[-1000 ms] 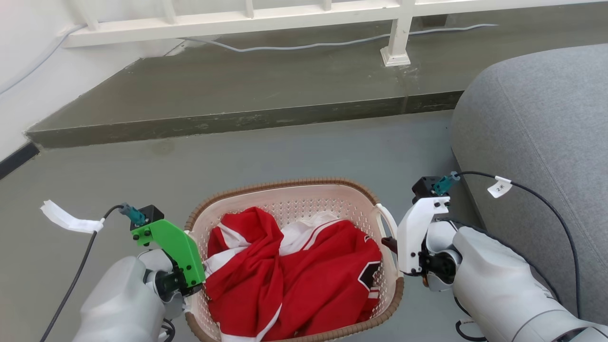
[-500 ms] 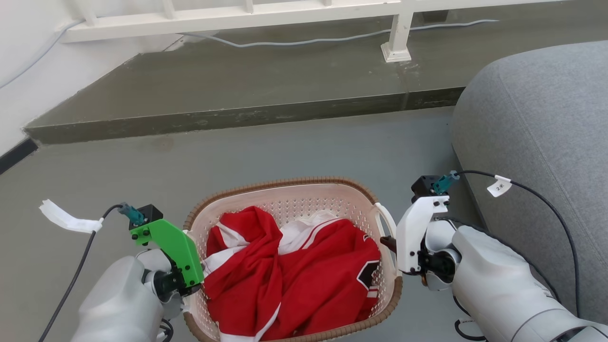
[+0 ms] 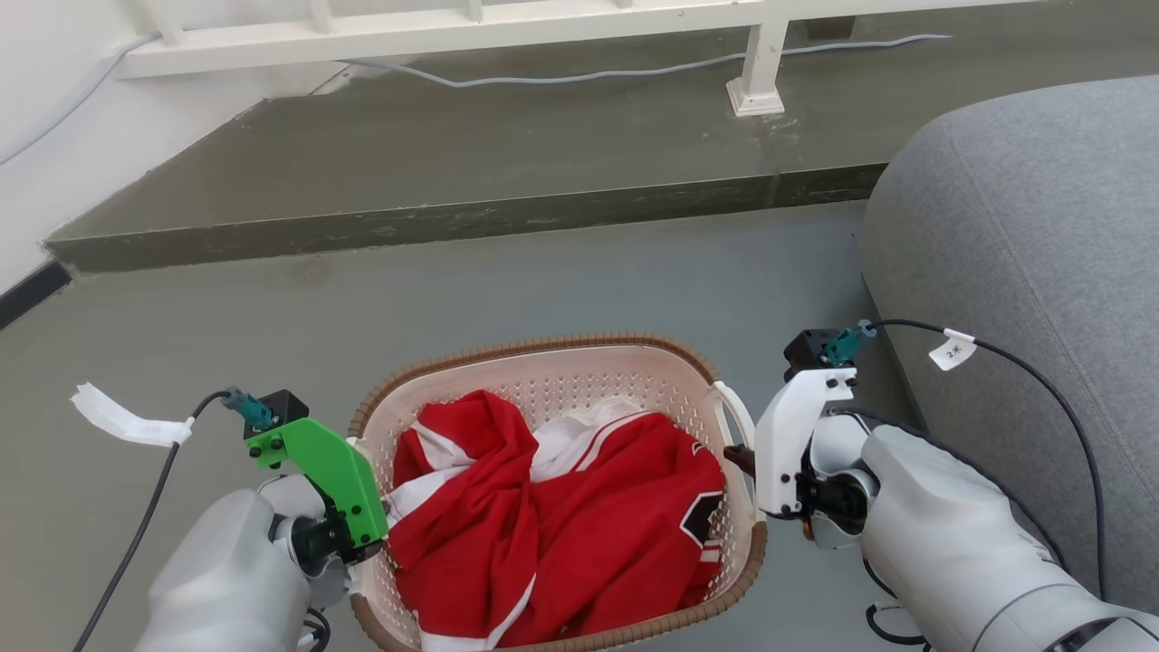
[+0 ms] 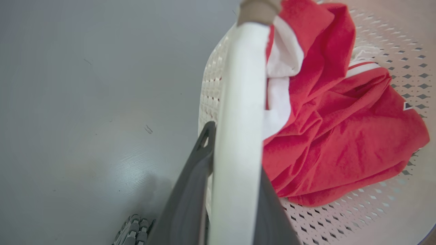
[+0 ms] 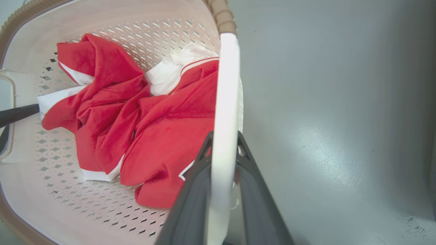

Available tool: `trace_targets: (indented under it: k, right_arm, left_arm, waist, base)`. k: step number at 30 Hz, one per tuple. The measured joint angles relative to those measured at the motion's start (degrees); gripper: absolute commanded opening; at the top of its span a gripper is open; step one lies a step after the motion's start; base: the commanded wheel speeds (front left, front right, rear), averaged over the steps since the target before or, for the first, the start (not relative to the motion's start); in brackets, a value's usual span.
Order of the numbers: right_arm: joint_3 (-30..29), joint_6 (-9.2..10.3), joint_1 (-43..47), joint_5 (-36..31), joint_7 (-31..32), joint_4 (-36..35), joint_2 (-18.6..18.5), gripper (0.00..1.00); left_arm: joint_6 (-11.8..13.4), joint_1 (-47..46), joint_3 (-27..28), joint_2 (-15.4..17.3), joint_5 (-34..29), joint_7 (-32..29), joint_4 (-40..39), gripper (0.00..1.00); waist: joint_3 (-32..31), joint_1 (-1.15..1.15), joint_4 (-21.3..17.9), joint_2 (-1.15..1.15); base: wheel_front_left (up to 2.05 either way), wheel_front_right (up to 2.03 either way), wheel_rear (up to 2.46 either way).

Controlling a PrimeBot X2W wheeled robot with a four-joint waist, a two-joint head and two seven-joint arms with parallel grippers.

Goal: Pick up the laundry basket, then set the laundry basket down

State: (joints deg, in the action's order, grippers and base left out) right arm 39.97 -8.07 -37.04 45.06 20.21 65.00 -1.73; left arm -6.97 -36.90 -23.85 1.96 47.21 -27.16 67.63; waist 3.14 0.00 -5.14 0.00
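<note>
The laundry basket [image 3: 552, 385] is cream-white and perforated with a brown woven rim, low in the head view between my two arms. It holds a crumpled red and white garment [image 3: 561, 525]. My left gripper [image 3: 364, 521], under its green mount, is shut on the basket's left white handle [image 4: 242, 85], which its dark fingers [image 4: 190, 190] clamp from both sides. My right gripper [image 3: 741, 462] is shut on the right white handle [image 5: 226, 85], fingers [image 5: 190, 190] pinching it. I cannot tell whether the basket's base touches the floor.
A grey sofa [image 3: 1023, 272] stands close on the right, beside my right arm. Ahead, a raised concrete step [image 3: 453, 222] crosses the view, with a white railing [image 3: 453, 32] and a cable [image 3: 589, 77] on it. Grey floor [image 3: 543, 281] lies between basket and step.
The whole head picture has shifted up a little, so the camera has moved. Both grippers keep their hold on the handles, and the basket keeps its place between them.
</note>
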Motion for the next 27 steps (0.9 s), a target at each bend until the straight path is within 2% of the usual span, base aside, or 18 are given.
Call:
trace_targets:
  k: [12,27]
  right_arm:
    - [0.6,0.01,-0.1,0.4,-0.5,0.0,-0.1,0.00]
    - [1.5,0.00,-1.7,0.2,-5.2,-1.3,-0.9,0.00]
  left_arm:
    - [0.0,0.2,-0.6,0.2,0.5,1.1,-0.8,0.00]
    - [-0.1,-0.5,-0.8,0.0,-0.2,8.9,-2.0,0.00]
  waist:
    - [0.4,0.00,0.1,0.00]
    - [5.7,0.00,-0.2,0.00]
  base:
    - [0.00,0.00,0.00]
    - [0.00,0.00,0.00]
